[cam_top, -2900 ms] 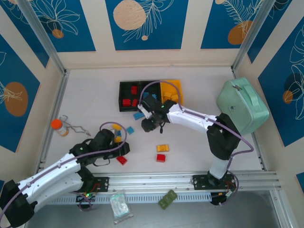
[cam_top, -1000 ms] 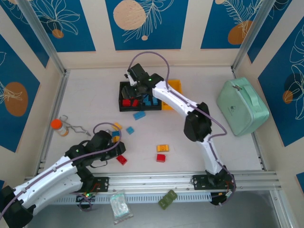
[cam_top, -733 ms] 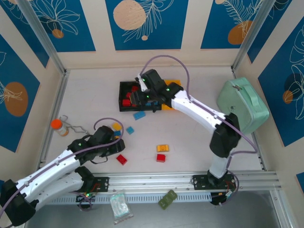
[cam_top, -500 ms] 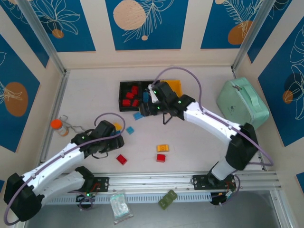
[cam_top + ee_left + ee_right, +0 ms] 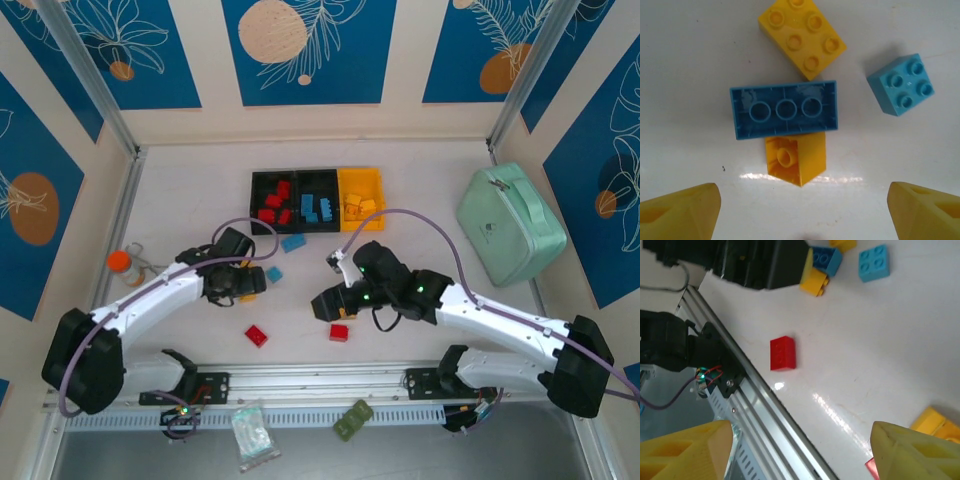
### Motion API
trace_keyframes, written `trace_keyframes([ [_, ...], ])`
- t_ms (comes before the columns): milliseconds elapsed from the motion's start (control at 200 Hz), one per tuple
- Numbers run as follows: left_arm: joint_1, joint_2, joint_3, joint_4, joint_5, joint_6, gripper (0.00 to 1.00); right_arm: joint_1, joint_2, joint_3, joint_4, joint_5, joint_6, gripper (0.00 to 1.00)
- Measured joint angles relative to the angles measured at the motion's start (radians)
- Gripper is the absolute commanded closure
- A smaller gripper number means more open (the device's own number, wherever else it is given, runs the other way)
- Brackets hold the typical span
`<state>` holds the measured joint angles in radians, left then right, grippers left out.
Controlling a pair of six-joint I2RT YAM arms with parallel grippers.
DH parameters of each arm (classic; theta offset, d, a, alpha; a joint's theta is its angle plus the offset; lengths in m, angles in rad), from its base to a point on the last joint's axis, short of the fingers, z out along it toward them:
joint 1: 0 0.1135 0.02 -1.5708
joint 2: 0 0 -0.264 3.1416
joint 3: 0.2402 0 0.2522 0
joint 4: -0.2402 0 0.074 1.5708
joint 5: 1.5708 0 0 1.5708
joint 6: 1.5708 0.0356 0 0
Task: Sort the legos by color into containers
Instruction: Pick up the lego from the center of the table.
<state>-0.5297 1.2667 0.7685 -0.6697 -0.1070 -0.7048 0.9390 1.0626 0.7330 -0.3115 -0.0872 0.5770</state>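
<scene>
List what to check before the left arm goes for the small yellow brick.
1. Left gripper open: ok.
2. Small yellow brick centred ahead of its gap: ok.
3. Small yellow brick free of neighbours: not ok, it abuts the blue brick.
4. Yellow bin uncovered: ok.
5. Right gripper open, apart from that cluster: ok.

Robot lab cell: white table [image 5: 200,200], aluminium rails [image 5: 330,378], blue patterned wall panels [image 5: 360,50]
</scene>
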Motion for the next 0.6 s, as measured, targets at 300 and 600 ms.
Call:
trace_keyframes([
  [300,0.031,0.167,0.053,0.055,-0.045,0.043,0.18,0.024,-0.038,-0.011,0.018,0.002,0.031,0.28],
  [600,0.043,0.266,0.100,0.084,-0.060,0.073,0.43,0.024,-0.038,-0.011,0.019,0.020,0.037,0.28],
])
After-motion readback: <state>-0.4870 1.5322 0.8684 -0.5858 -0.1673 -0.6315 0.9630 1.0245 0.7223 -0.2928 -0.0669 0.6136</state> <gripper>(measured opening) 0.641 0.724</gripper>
